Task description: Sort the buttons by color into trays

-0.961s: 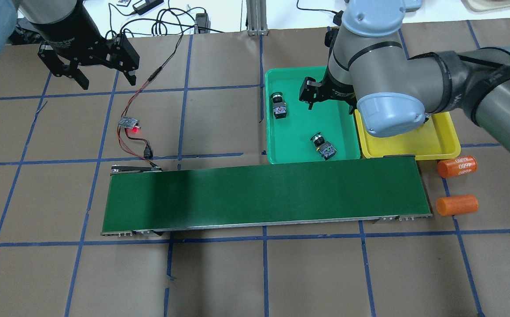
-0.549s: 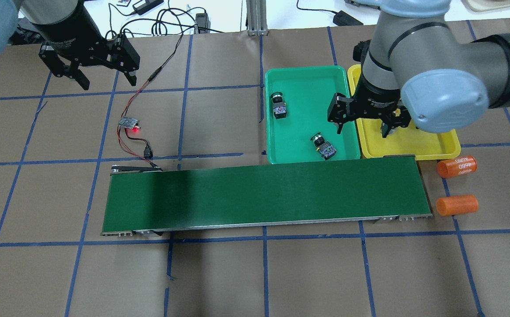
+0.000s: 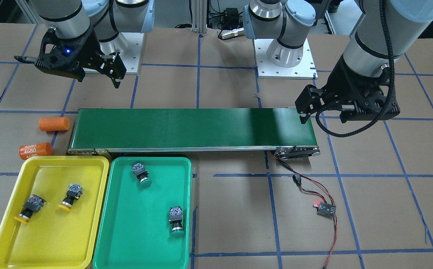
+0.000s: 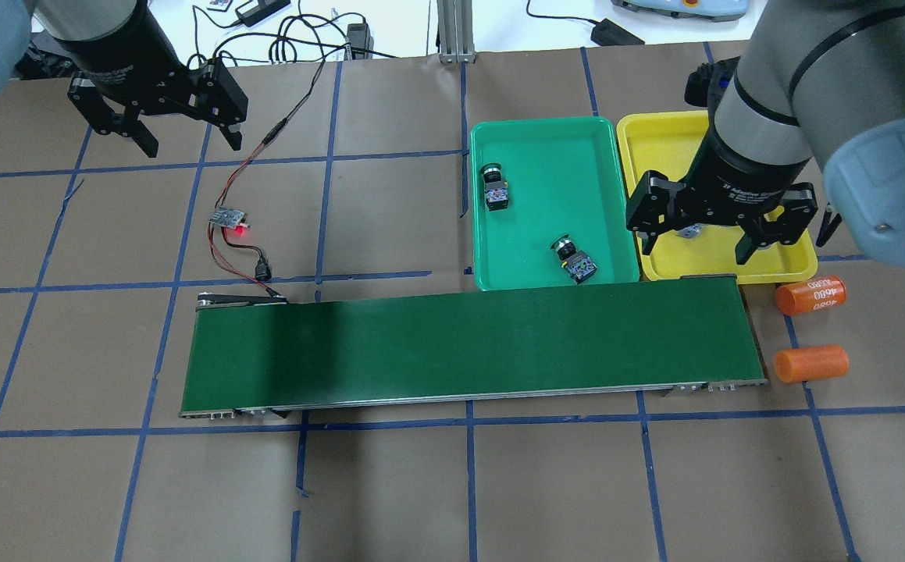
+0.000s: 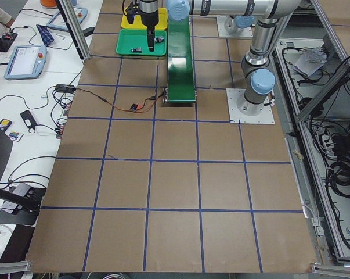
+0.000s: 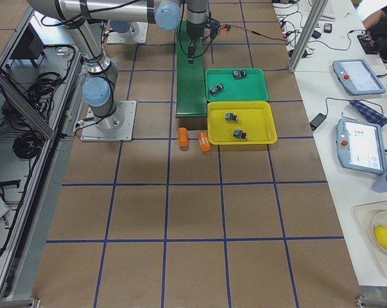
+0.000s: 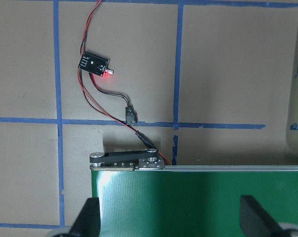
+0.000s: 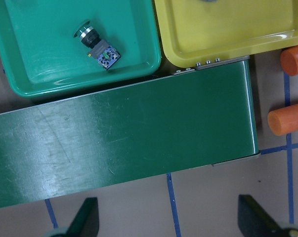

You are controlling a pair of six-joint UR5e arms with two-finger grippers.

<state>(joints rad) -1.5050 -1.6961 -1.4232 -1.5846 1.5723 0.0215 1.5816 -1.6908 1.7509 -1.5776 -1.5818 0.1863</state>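
Apparently nothing is left to pick. Both yellow buttons (image 3: 32,207) (image 3: 71,194) lie in the yellow tray (image 3: 70,239), and both green buttons (image 3: 141,173) (image 3: 176,220) lie in the green tray (image 3: 138,239). The two trays sit side by side on the far side of the conveyor belt (image 3: 190,127) from the robot, at its right end. No button shows on the belt. All four buttons lie on their sides with the long axis running roughly near to far and the caps pointing away from the robot. The yellow pair is skewed a little. The right gripper (image 4: 696,242) is the nearer one by a wide margin. It hangs high with fingers spread and nothing between them, and its wrist view looks down on the belt's right end and the trays' near rims, so the buttons lie beyond the belt from it. The left gripper (image 4: 190,143) hovers at the belt's left end, well apart from the trays, its fingers also parted and empty. Two orange cylinders (image 3: 53,124) (image 3: 36,150) lie just right of the belt. My read is that sorting is complete and no reach is called for.
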